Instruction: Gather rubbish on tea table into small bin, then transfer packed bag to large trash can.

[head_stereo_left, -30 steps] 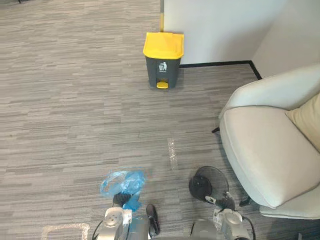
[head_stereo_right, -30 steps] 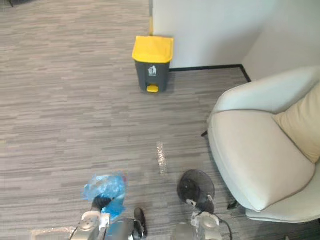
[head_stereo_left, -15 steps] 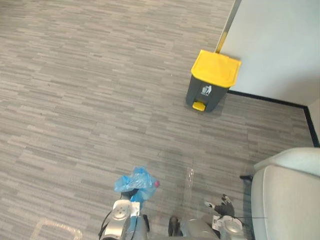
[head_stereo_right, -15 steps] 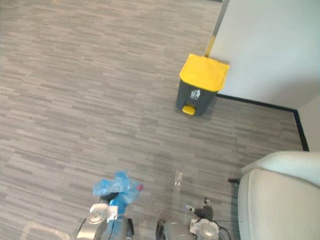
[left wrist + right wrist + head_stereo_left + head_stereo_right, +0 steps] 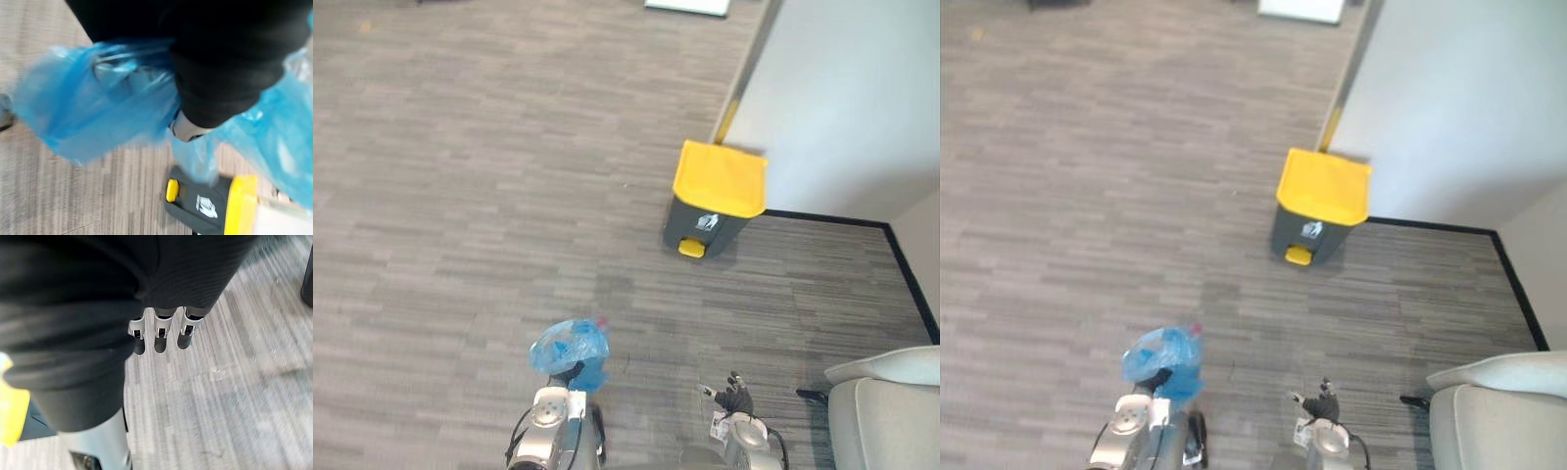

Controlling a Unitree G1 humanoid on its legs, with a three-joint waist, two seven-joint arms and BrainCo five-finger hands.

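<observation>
A packed blue plastic bag (image 5: 570, 346) hangs above the carpet at my lower left. My left hand (image 5: 572, 371) is shut on its gathered top. In the left wrist view the blue bag (image 5: 93, 107) wraps around the hand's dark cover (image 5: 220, 58). The large trash can (image 5: 715, 203), grey with a yellow lid and a yellow pedal, stands closed by the wall corner, well ahead and to the right of the bag. My right hand (image 5: 734, 397) is low at the right, its fingers (image 5: 161, 335) straight and holding nothing.
A pale wall (image 5: 852, 98) with a black skirting line runs behind the can. The corner of a cream armchair (image 5: 891, 411) sits at the lower right. Grey striped carpet (image 5: 460, 196) stretches wide to the left and ahead.
The camera has swung and moved forward: the can now sits farther to the right, and the armchair and floor fan have slid out to the right. The bag stays in my left hand.
</observation>
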